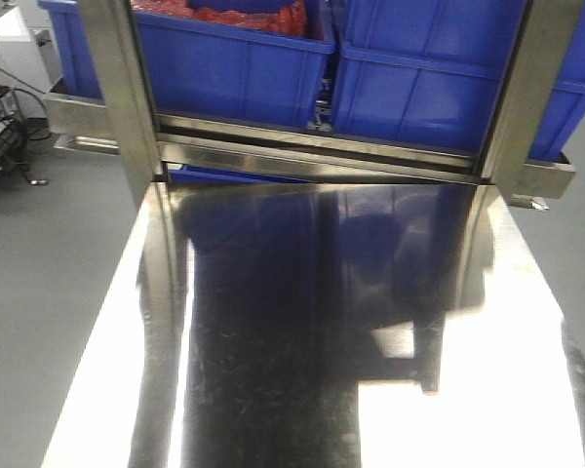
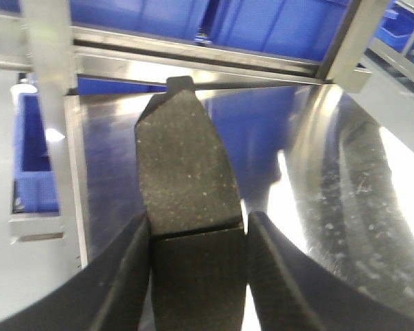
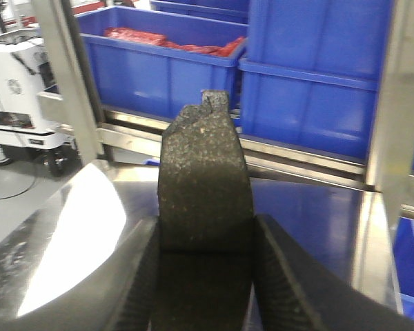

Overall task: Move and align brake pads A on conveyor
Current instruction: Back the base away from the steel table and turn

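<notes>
Exterior front-facing view is mostly shiny steel table top (image 1: 273, 370), with blue bins (image 1: 234, 68) across the upper frame. Left wrist view shows the left gripper (image 2: 198, 222) closed on the first brake pad (image 2: 190, 165), centre frame over the table. In the right wrist view the right gripper (image 3: 205, 227) likewise clamps the second brake pad (image 3: 205, 165) at centre frame.

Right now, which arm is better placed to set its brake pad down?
Probably left. Both hold pads, but the left gripper tips its brake pad down toward the steel table, while the right gripper holds its pad level, facing the blue bins. No conveyor shows.
</notes>
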